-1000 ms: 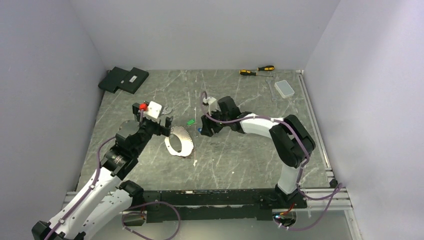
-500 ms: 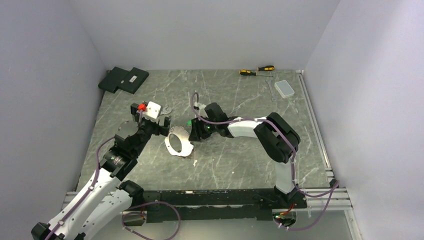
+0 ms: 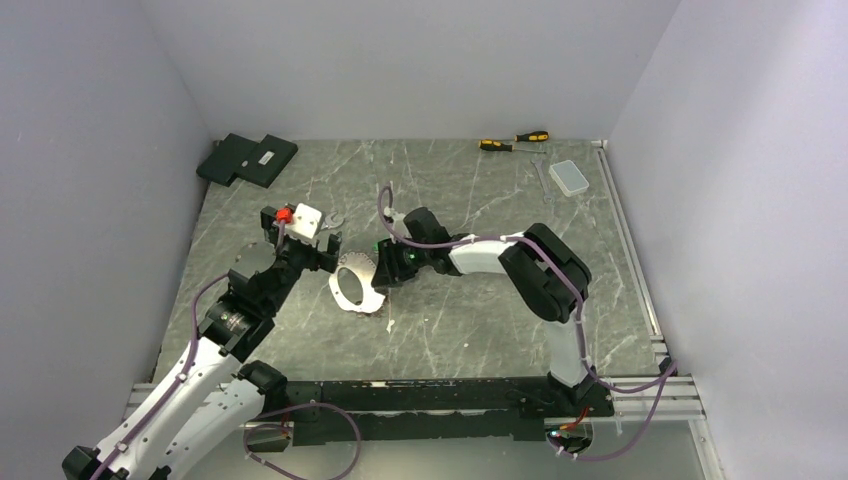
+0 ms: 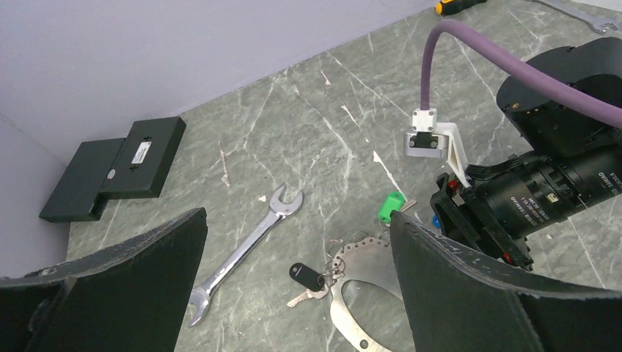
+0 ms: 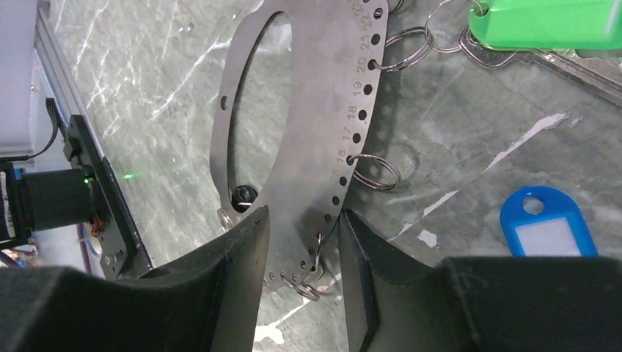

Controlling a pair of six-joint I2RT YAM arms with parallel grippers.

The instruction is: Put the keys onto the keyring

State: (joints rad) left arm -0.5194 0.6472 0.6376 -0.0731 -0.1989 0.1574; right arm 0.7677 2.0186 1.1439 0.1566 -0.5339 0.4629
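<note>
Status:

- keyring [image 3: 350, 301] is a flat oval metal plate with numbered holes along the rim and small split rings in some of them. It lies flat on the table [image 3: 470, 320], left of centre, between the two arms.
- right jaws [image 5: 302, 216]: down on the right side of the keyring, straddling its band. One finger sits beside the oval cut-out, the other outside the rim. The band fills the gap finger to finger, so it reads as a pinch across the band, partly closed.
- green key [image 5: 546, 22]: on the table just beyond the keyring's far-right edge, ahead of the right jaws and not between them. Its small ring meets a short run of split rings hanging from the rim holes. Can't tell if they are truly linked.
- blue key [image 5: 550, 231]: flat on the table just beside the outer right finger, clear of the plate, not gripped.
- left jaws [image 4: 297, 220]: fully spread, holding nothing, hovering at the far-left side of the keyring.
- Seen between the left fingers: silver wrench [image 4: 246, 249], and a black fob [image 4: 304, 275] with small keys at the plate's edge.
- Far edge of the table: black boxes [image 3: 247, 158] on the left, screwdrivers [image 3: 513, 141] and a clear box [image 3: 571, 177] on the right.
</note>
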